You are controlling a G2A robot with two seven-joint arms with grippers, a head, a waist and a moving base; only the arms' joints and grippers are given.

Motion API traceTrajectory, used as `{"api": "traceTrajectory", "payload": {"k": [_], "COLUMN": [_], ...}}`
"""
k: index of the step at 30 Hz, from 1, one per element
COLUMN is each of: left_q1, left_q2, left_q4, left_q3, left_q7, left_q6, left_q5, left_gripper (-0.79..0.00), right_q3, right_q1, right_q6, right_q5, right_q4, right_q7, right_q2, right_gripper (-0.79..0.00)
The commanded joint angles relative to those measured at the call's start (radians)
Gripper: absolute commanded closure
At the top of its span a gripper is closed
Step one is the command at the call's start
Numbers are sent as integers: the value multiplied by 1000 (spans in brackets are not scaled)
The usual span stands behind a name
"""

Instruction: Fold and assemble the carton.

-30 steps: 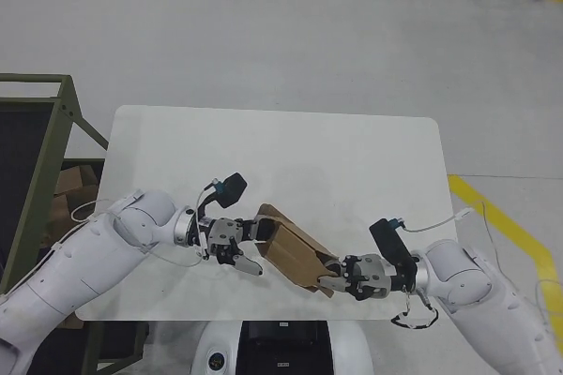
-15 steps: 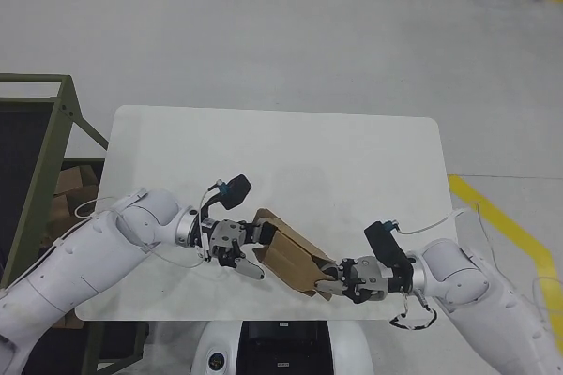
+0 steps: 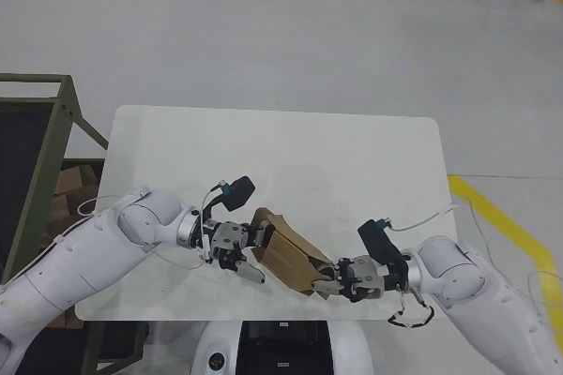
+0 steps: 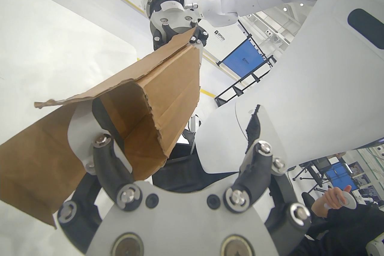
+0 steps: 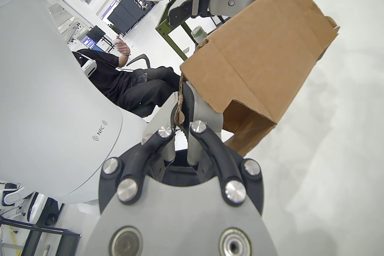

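Brown corrugated carton (image 3: pixel 286 253): hangs slantwise over the near part of the white table (image 3: pixel 357 150), strung between the two grippers. Half opened into a flattened sleeve, both ends unclosed. Runs from the left gripper (image 3: pixel 252 249) at its farther end to the right gripper (image 3: pixel 334 276) at its nearer end, close to the table's front edge. Cannot be told whether any corner touches the tabletop.

Left gripper, seen from its own wrist (image 4: pixel 169 119): stands with fingers spread wide. Has one finger (image 4: pixel 85 131) tucked inside the open mouth of the carton (image 4: pixel 168 83), against an inner wall. Holds the other finger (image 4: pixel 256 149) well apart from the cardboard, in free air. Looks the same in the top view, with one white finger clear of the carton on the near side.

Right gripper, seen from its own wrist (image 5: pixel 183 110): pinches a ragged flap edge of the carton (image 5: pixel 255 53) between fingers pressed close together. Appears also in the left wrist view (image 4: pixel 177 29), clamped on the far corner of the sleeve.

Beside the table's left end: green metal frame (image 3: pixel 66 103), with cardboard pieces (image 3: pixel 70 183) under it. On the floor to the right: yellow line (image 3: pixel 507 225).
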Motion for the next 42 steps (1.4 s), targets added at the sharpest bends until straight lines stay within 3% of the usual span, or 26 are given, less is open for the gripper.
{"api": "traceTrajectory", "payload": {"k": [1,29,33,42], "left_q1": [-4,-20,-22,-13], "left_q2": [3,25,25,25], "left_q4": [-1,-34,-33,-36], "left_q3": [4,28,29,14], "left_q7": [0,0,0,0], "left_q6": [0,0,0,0], "left_q5": [-5,-10,-14,-26], "left_gripper": [-785,-785,-733,-727], "right_q3": [-5,-34,-35,-46], "right_q1": [5,41,39,47], "right_q6": [1,-19,-21,-20], "right_q5": [5,52,52,66], "right_q4": [6,70,76,92], "right_q7": [3,-24,-28,-25], "right_q2": [0,4,6,8], "right_gripper": [0,0,0,0]}}
